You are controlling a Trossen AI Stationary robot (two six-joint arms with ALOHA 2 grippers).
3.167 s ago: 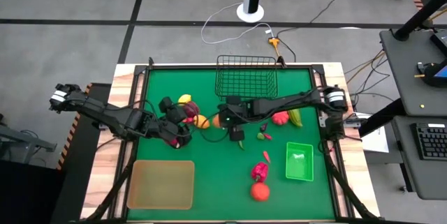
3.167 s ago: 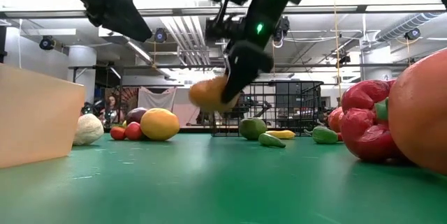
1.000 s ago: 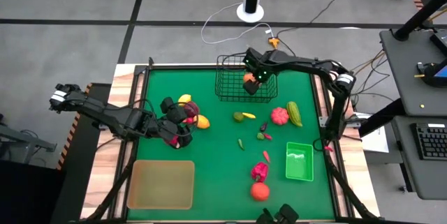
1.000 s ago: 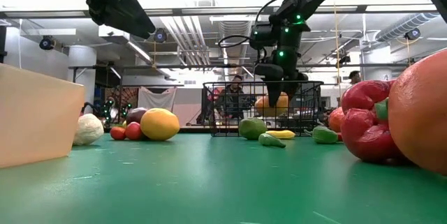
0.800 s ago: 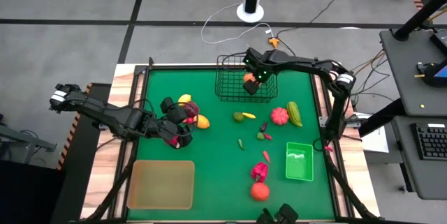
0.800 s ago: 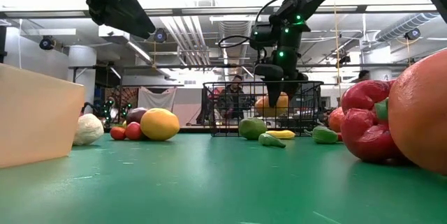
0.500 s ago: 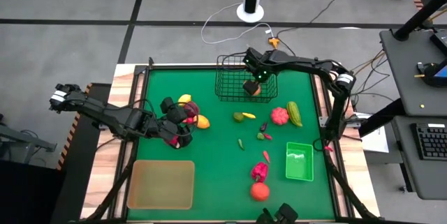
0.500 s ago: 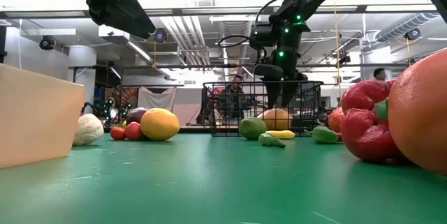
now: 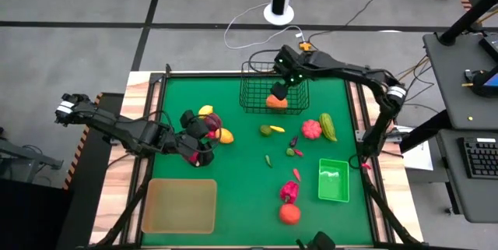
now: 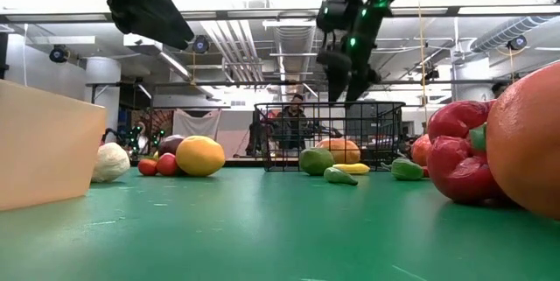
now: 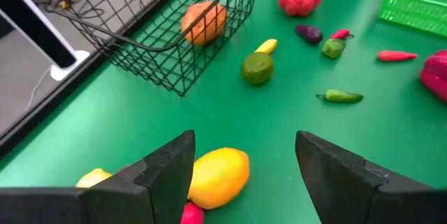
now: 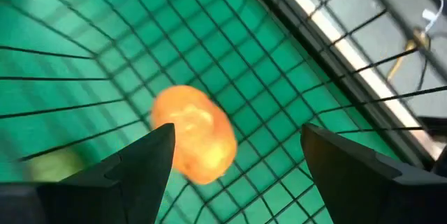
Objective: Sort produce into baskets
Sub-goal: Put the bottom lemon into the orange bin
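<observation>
Tabletop (image 9: 241, 180): matt green felt-like cloth, with light wood edging. Black wire-mesh basket (image 9: 261, 88): thin coated metal. Bright green slotted bin (image 9: 334, 181): plastic. Flat tan rectangular tray (image 9: 180, 205): smooth, matt. Orange toy fruit (image 12: 194, 133): smooth, faintly glossy.

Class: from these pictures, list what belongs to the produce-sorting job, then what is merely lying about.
Job:
wire basket, holding an orange fruit
tan tray
green bin
loose produce
right pincer, open over the basket
left pincer, open by a fruit pile

Lying about:
cables
white post
keyboard
</observation>
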